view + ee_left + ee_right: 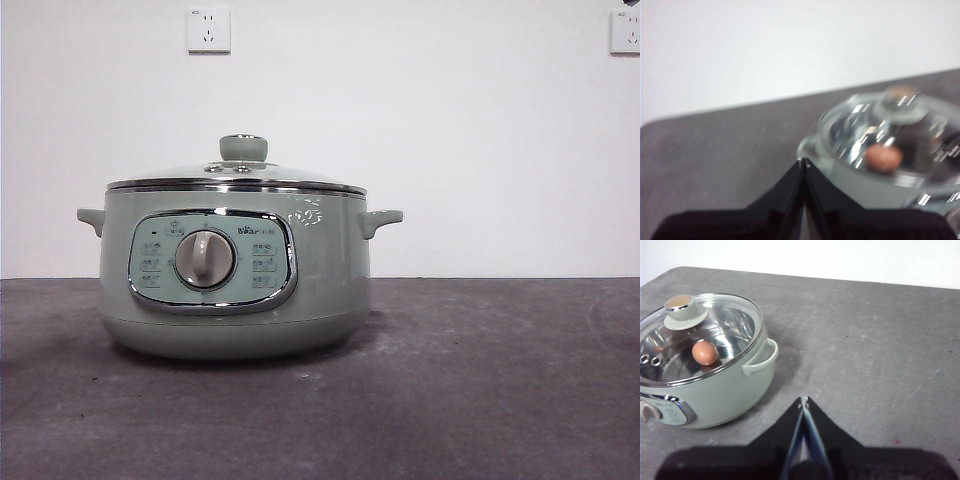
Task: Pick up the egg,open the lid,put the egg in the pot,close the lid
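The egg (704, 353) lies inside the pot (715, 390), seen through the glass lid (715, 325), which sits seated on the rim; judging by that, your task looks complete, with nothing left but to keep clear. Both arms hang away from the pot above the dark desk (880, 340): your left gripper (803, 162) and right gripper (803, 400) each show jaws pressed together, holding nothing. From the front, the egg is hidden; the left wrist picture is blurred

Egg (704, 352) inside the pot (236, 270) — lid (238, 172) on top — pot on the table (480, 380).
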`<state>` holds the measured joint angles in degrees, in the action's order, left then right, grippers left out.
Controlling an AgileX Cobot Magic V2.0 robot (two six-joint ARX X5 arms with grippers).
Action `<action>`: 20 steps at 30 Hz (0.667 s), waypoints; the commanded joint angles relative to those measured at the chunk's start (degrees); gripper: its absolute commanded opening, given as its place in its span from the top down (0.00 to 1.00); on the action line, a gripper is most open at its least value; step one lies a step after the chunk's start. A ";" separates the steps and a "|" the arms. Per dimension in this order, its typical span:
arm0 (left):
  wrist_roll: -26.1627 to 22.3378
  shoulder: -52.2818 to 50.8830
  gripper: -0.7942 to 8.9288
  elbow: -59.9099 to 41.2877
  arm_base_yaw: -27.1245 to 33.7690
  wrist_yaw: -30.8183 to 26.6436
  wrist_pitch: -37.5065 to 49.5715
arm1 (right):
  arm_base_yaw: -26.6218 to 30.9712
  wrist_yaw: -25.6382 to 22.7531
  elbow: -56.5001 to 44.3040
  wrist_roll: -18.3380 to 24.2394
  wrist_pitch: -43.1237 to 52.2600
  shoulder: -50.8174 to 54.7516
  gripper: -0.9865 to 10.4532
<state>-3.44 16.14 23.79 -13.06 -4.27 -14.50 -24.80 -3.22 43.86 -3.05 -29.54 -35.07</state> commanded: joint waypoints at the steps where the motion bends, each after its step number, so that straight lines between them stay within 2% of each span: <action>1: 0.79 -4.76 0.92 -5.66 3.19 0.44 0.55 | -0.09 -0.17 -0.42 -0.52 0.42 0.09 0.91; 10: 2.05 -16.17 0.92 -18.91 8.41 0.26 1.31 | -0.09 -0.20 -0.42 -0.52 0.39 0.09 0.91; 20: 2.12 -16.02 0.92 -23.56 8.63 2.60 3.91 | -0.07 -0.17 -0.42 -0.52 0.35 0.11 0.91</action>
<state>-1.83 0.30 1.17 -4.60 -2.09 -10.92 -24.80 -3.22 43.86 -3.07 -29.56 -35.07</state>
